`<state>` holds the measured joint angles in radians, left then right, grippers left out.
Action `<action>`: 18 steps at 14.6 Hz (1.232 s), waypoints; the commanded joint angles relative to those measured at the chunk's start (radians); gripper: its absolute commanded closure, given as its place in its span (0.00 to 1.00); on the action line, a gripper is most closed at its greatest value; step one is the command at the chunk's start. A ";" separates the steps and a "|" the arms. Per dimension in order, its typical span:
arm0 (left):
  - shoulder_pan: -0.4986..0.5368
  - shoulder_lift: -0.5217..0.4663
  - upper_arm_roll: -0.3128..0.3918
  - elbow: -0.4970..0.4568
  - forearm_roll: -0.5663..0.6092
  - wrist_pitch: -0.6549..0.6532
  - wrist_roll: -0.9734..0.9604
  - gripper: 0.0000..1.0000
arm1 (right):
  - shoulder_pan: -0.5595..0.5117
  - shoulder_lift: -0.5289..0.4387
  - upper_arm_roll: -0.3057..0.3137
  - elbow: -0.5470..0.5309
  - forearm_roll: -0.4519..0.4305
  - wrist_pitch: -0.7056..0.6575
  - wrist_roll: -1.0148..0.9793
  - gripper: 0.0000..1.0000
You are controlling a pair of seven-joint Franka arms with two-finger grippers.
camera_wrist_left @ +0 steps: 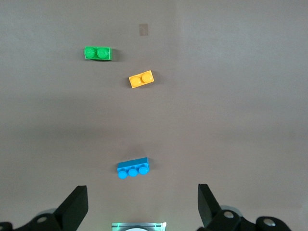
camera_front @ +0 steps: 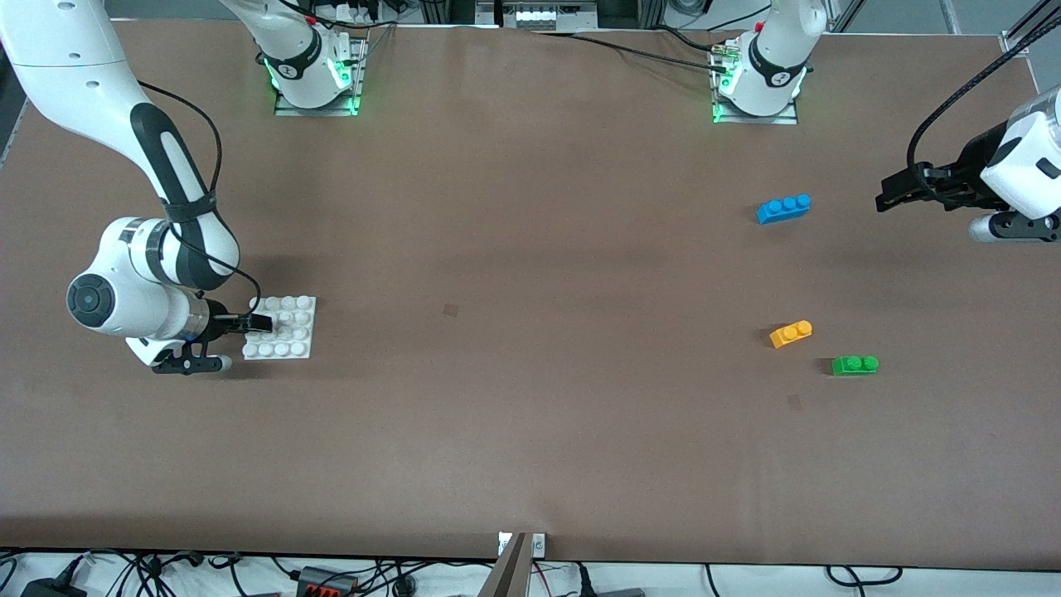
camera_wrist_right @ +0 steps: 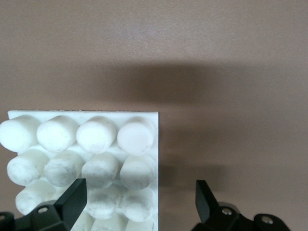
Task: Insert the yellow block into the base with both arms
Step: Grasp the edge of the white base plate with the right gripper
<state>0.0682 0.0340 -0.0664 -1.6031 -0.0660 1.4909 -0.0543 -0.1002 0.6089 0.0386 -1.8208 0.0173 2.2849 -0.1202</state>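
Two grippers, both mine, both spread wide and holding nothing. My right gripper (camera_front: 259, 323) sits low over the flat white square plastic base (camera_front: 292, 332) with its grid of round studs, at the right arm's end of the table; in the right wrist view one black fingertip (camera_wrist_right: 72, 197) is over the studs and the other fingertip (camera_wrist_right: 204, 197) hangs past the plate's edge over bare tabletop, so the base's (camera_wrist_right: 82, 144) side edge lies between them. My left gripper (camera_front: 891, 199) hangs up in the air over the brown tabletop (camera_front: 530, 373) at the left arm's end, fingers (camera_wrist_left: 74, 207) well apart, nothing between them.

Small orange-yellow plastic block (camera_front: 791, 333) with two round studs lies flat on the table, studs up, toward the left arm's end. Its long axis runs roughly along the table's length, tilted slightly, the end toward the left arm's end a bit farther from the front camera. Same block in the left wrist view (camera_wrist_left: 141, 79), also skewed a little.

Green two-stud plastic brick (camera_front: 855, 365) sits just beside it, nearer the front camera, not touching. Longer blue three-stud plastic brick (camera_front: 783, 208) lies well apart, farther from the camera.
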 commanded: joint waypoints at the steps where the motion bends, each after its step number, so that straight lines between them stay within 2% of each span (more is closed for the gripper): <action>1: 0.005 0.003 0.002 0.009 -0.017 0.002 0.019 0.00 | 0.011 -0.009 0.001 -0.021 0.016 0.018 0.011 0.00; 7: 0.005 0.004 0.002 0.009 -0.015 0.000 0.019 0.00 | 0.017 0.026 0.001 -0.021 0.015 0.044 0.002 0.00; 15: 0.007 0.004 0.002 0.009 -0.015 0.000 0.019 0.00 | 0.103 0.031 0.003 -0.014 0.020 0.048 0.023 0.00; 18: 0.007 0.004 0.002 0.009 -0.017 0.000 0.019 0.00 | 0.184 0.040 0.001 -0.006 0.143 0.048 0.048 0.00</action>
<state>0.0695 0.0343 -0.0661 -1.6031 -0.0660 1.4909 -0.0543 0.0259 0.6386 0.0411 -1.8278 0.0871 2.3138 -0.0989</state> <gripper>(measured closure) 0.000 0.000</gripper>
